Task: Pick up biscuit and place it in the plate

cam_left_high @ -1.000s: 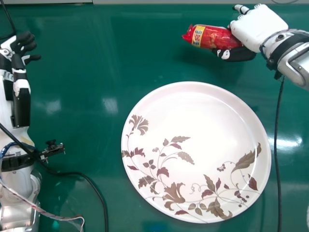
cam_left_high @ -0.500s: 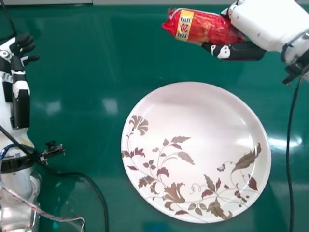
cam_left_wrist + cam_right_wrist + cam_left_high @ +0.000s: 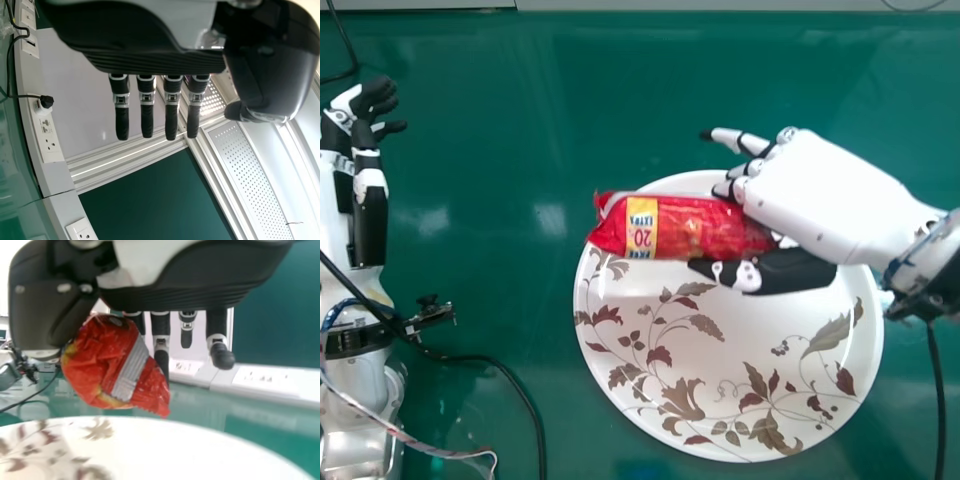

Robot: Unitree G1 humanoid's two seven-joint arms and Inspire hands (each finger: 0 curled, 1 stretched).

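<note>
Over the upper part of the white plate (image 3: 740, 340), my right hand (image 3: 830, 200) holds the red biscuit packet (image 3: 705, 228) between its thumb and fingers. The packet lies sideways, its far end reaching past the plate's upper left rim. In the right wrist view, the biscuit packet (image 3: 107, 360) is pinched by my right hand (image 3: 185, 285), above the plate (image 3: 165, 440) and apart from it. My left hand (image 3: 368, 110) stays at the far left of the table, its fingers straight; the left wrist view shows the hand (image 3: 150, 60) with nothing in it.
A black cable (image 3: 505, 370) crosses the table beside my left arm. Another cable (image 3: 937, 400) hangs from my right wrist at the right. The green table (image 3: 490, 150) extends around the plate, and a pale ledge (image 3: 720, 5) runs along its back edge.
My right hand has brought the biscuit packet from behind the plate toward the robot and to the left, over the plate. The left hand has hardly moved.
</note>
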